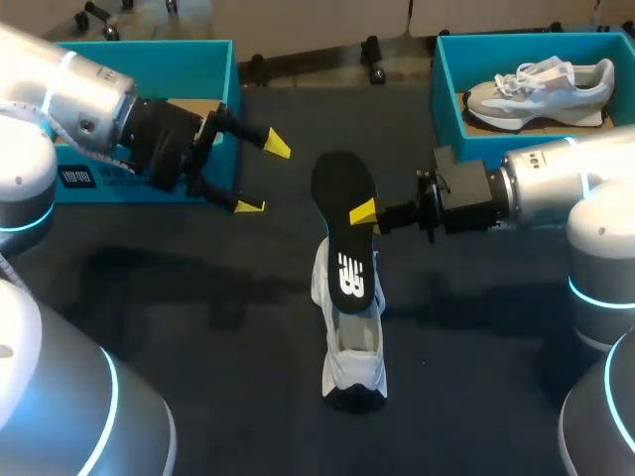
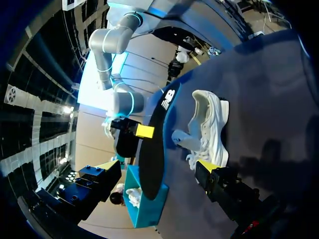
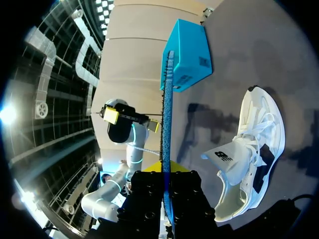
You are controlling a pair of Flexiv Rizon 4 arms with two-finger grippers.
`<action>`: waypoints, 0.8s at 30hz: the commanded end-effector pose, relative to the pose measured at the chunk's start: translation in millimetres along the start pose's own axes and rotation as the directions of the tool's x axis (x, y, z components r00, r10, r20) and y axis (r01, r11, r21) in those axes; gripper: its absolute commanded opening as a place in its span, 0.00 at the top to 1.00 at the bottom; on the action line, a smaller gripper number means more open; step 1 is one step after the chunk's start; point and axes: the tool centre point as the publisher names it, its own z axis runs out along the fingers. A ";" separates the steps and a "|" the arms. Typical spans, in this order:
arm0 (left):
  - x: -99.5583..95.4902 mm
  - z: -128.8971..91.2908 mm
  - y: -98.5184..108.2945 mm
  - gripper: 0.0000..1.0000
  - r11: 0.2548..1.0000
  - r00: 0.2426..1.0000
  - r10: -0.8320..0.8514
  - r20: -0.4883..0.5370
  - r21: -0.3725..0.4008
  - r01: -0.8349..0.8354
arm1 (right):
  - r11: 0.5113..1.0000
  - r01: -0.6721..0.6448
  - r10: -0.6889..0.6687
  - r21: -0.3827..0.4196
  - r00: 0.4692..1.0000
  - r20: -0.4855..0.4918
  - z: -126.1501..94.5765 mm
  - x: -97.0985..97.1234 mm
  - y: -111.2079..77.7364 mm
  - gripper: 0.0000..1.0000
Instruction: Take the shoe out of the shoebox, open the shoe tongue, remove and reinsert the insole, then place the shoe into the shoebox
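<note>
Head view puts the long black foam insole (image 1: 349, 273) at mid-frame. Its long axis runs almost straight up and down the picture, with the rounded end uppermost. The right gripper (image 1: 359, 213) comes in from the right edge and pinches the insole by its side, a little above its middle. One yellow tip shows on the near face, and the other is hidden behind the foam. In the right wrist view the insole stands edge-on between that gripper's fingers, gripped from both sides.

The white lace-up sports shoe (image 1: 352, 352) stands on the dark table (image 1: 198, 317) just below centre, lined up with the insole. The insole's lower end overlaps the shoe's opening, though I cannot tell whether it reaches inside.

The left gripper (image 1: 263, 176) hangs at centre-left with its fingers spread and nothing between them. It is apart from the insole and faces its left edge. Behind it, at upper left, is the open teal cardboard shoebox (image 1: 149, 48).

The coming move probably is the left gripper closing on the insole while the right one holds it still.
</note>
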 end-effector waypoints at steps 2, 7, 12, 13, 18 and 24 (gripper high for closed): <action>7.0 6.4 -0.8 0.00 0.999 0.996 -0.020 0.082 -0.029 0.023 | 1.000 0.000 0.000 -0.001 1.000 0.000 1.3 -0.2 0.0 1.00; 9.0 9.4 0.5 0.00 0.999 0.987 -0.021 0.161 -0.042 0.028 | 1.000 0.000 0.000 -0.001 1.000 0.000 1.3 -0.2 0.0 1.00; 7.3 18.3 -0.9 0.00 0.998 0.977 0.002 0.212 -0.054 0.010 | 1.000 0.000 0.000 -0.001 1.000 0.000 1.3 -0.2 0.0 1.00; 7.2 20.0 -1.5 0.00 0.999 0.975 -0.009 0.222 -0.037 0.018 | 1.000 0.008 -0.008 -0.012 1.000 -0.006 1.4 0.2 0.6 1.00; 6.3 27.7 -3.9 0.00 0.998 0.963 0.012 0.269 -0.057 0.003 | 0.999 0.038 -0.039 -0.030 0.999 -0.038 1.8 1.9 2.3 1.00; 4.6 37.2 -5.0 0.00 0.997 0.947 0.035 0.320 -0.075 -0.011 | 0.998 0.064 -0.066 -0.023 0.994 -0.091 3.0 1.0 2.9 1.00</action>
